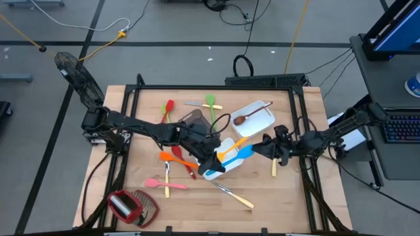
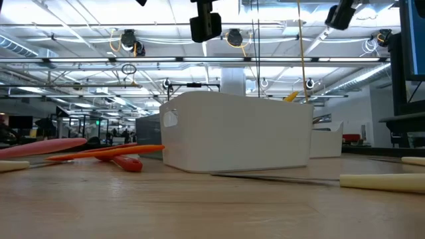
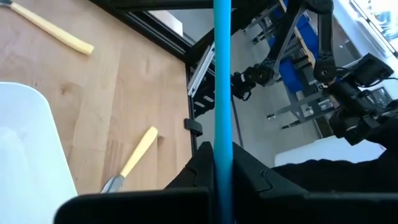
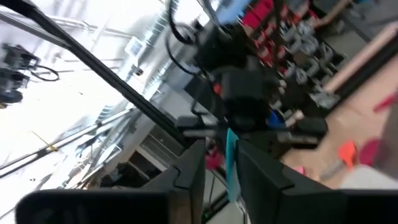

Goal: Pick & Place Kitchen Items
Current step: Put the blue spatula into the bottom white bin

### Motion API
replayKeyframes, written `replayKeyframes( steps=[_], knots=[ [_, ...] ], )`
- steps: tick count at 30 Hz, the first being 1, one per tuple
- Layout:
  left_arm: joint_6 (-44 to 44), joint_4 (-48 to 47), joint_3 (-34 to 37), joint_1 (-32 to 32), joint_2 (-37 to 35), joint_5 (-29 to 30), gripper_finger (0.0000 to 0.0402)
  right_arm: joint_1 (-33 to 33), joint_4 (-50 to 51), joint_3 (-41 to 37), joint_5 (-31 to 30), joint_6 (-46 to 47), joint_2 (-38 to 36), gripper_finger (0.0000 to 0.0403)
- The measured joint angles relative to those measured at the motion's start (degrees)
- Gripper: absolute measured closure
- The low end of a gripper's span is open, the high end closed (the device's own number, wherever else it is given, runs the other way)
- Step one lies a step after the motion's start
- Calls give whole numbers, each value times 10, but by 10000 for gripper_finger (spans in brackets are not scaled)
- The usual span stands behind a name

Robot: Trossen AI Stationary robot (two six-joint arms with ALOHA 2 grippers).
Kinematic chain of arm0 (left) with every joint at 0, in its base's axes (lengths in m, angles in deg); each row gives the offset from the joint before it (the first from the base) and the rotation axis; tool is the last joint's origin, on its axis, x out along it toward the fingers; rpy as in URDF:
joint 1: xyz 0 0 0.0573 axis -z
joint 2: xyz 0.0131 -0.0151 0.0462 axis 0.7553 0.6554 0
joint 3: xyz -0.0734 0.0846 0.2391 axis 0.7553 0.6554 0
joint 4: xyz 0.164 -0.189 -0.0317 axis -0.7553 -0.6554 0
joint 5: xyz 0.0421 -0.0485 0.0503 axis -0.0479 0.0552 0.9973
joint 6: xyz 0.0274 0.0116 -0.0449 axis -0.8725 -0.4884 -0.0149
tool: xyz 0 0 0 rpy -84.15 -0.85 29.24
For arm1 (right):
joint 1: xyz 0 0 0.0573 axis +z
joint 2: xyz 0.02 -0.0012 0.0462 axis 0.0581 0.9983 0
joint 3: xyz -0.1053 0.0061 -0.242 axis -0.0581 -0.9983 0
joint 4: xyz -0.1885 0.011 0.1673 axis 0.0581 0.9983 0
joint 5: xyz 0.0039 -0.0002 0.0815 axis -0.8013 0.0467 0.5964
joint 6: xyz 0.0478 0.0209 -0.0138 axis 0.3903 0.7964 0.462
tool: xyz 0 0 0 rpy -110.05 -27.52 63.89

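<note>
A blue utensil (image 1: 243, 154) hangs in the air over a white tray (image 1: 209, 174) at the table's middle, between my two grippers. My left gripper (image 1: 216, 164) comes from the table's left and is shut on its handle; the handle shows as a straight blue bar in the left wrist view (image 3: 222, 74). My right gripper (image 1: 262, 145) comes from the table's right. Its fingers stand open on either side of the utensil's other end (image 4: 231, 163); I cannot tell whether they touch it. An orange utensil (image 1: 233, 147) lies in the tray beside it. My left gripper pinches the blue utensil's handle (image 3: 222, 155) between its two fingers, coming about level from the table's left. The handle runs straight on past the fingertips toward the right arm. The utensil is lifted clear of the tray and the table.
A second white tray (image 1: 261, 110) at the far right holds a brown wooden spoon (image 1: 244, 118). A grey-brown tray (image 1: 192, 120), red (image 1: 168, 107), green (image 1: 211, 102), orange (image 1: 173, 157) and pink (image 1: 157, 183) utensils, and pale-handled cutlery (image 1: 237, 196) lie around. A red wire-mesh tool (image 1: 131, 206) is near left.
</note>
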Motion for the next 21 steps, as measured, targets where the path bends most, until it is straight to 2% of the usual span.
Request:
replayKeyframes(
  steps=[5,10,19,21],
  knots=[
    [5,-8,0,9,0,62,388,0,-77,0,1,-78,0,298],
    [8,6,0,15,0,138,388,1,-136,0,-1,-154,0,293],
    [-7,141,0,20,0,206,388,1,-144,0,-3,-242,0,310],
    [-16,162,0,20,-7,219,388,2,-144,0,-19,-266,0,313]
  ],
)
